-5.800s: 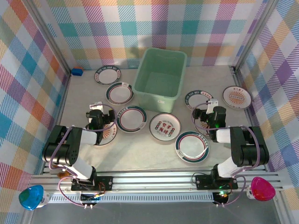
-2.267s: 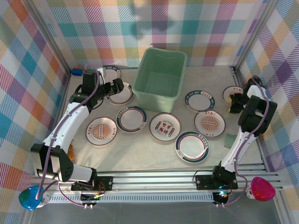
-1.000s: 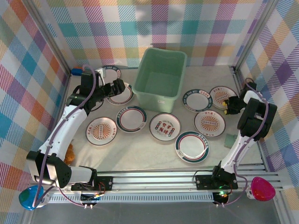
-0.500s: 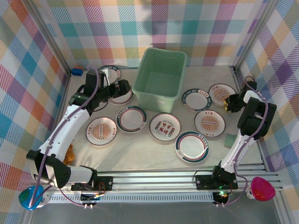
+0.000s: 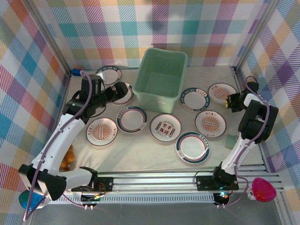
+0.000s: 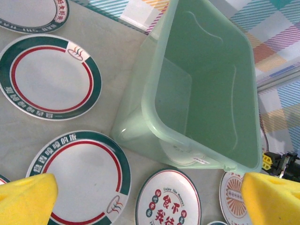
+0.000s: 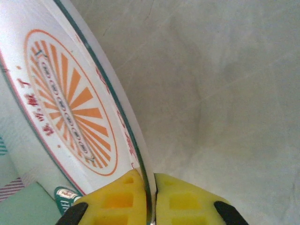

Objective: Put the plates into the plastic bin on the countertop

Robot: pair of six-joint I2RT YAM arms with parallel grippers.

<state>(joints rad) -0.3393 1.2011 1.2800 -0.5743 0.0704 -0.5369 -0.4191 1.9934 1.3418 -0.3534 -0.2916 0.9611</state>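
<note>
At the far right of the tabletop (image 5: 140, 154), the right gripper (image 7: 151, 199) has its jaws pinched tight on the rim of an orange sunburst plate (image 7: 70, 108), one of the yellow pads (image 7: 117, 197) on each face. At the back centre stands the mint-green plastic bin (image 5: 159, 99). Just left of it, the left gripper (image 6: 149, 199) hovers over two green-rimmed plates (image 6: 49, 77), jaws spread wide with nothing held. The remaining plates (image 5: 165, 126) lie flat on the tabletop around the bin's left, near and right sides.
</note>
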